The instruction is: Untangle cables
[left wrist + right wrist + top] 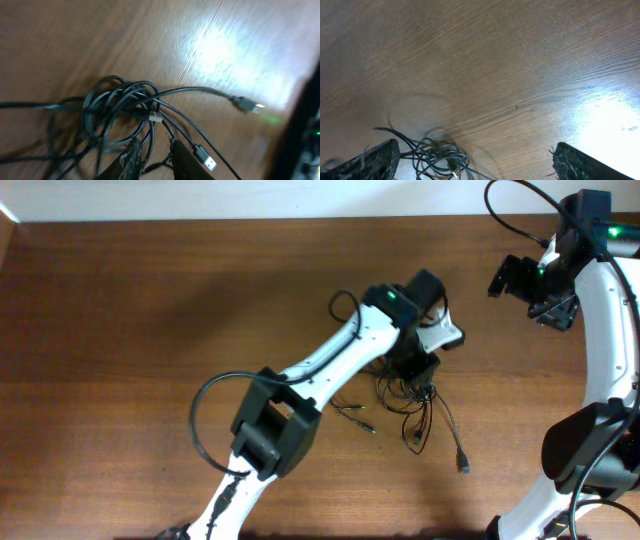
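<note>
Left of the cables (418, 408), open wood of the table (110, 330) runs out to its edge. The left gripper (418, 368) sits directly over the tangle and hides its upper part. In the wrist view its fingers (131, 159) are cut off by the frame and blurred, with strands running between them. I cannot tell whether they pinch any. Plug ends (463, 465) trail out to the lower right of the tangle. Well to its right, near the table's far edge, the right gripper (530, 285) hangs with its fingers spread wide.

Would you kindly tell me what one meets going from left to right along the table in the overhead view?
short loose cable → tangled cables → trailing plug end → right arm
</note>
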Robot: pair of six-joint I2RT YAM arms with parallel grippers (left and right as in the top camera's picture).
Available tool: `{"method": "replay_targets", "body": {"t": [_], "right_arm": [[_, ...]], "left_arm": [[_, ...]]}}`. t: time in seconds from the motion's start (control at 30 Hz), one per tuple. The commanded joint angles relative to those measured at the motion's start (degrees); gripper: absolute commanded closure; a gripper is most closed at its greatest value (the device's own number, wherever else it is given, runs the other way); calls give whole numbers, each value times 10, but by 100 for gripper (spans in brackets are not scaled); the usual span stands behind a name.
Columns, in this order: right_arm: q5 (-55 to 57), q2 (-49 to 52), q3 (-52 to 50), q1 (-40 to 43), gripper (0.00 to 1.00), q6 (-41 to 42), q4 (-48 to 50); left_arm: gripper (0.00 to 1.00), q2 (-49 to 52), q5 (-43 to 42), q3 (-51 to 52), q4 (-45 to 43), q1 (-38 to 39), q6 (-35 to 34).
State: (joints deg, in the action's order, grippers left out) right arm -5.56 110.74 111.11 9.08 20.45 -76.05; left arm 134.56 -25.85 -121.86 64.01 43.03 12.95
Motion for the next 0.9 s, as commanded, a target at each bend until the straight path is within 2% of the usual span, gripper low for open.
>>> {"method": "replay_targets", "body": {"t": [0.0,0.13,0.2,0.3,0.4,0.47,0.53,0.57,0.6,0.67,0.7,0.77,0.83,0.87], "right_arm": [[-7,-6,8,-1,1,-23,-7],[-7,-6,8,-1,1,-23,-8],[-7,-6,8,-1,1,-23,-7],[-7,-6,8,-1,1,-23,-3],[-7,-6,6,-1,1,-23,-2],[-7,-6,1,-1,1,-23,0],[-7,-5,-7,-1,1,-23,2],[-16,-5,-13,-1,1,-36,0],[-50,-5,-24,-4,0,-74,-7],[-52,-5,-50,-12,1,-83,-13],[-54,-5,-85,-23,3,-83,-6],[-80,-5,-122,-43,4,-116,18],[-77,-4,-137,-61,3,-126,26],[-77,-4,-137,-62,4,-126,26]], "left_arm": [[77,32,103,3,-6,12,19],[81,78,183,3,-17,11,19],[79,79,225,3,-24,11,0],[78,78,242,-11,-14,9,-38],[70,78,241,-76,37,7,-43],[64,78,193,-80,40,8,-43],[60,80,84,-79,38,7,-15],[57,80,74,-79,33,7,-15],[65,80,74,-79,34,3,-21],[73,80,74,-79,40,-19,-62],[74,80,74,-79,54,-50,-129],[70,80,106,-71,76,-68,-226],[71,80,106,-46,58,-68,-287],[70,81,85,-44,50,-68,-295]]}}
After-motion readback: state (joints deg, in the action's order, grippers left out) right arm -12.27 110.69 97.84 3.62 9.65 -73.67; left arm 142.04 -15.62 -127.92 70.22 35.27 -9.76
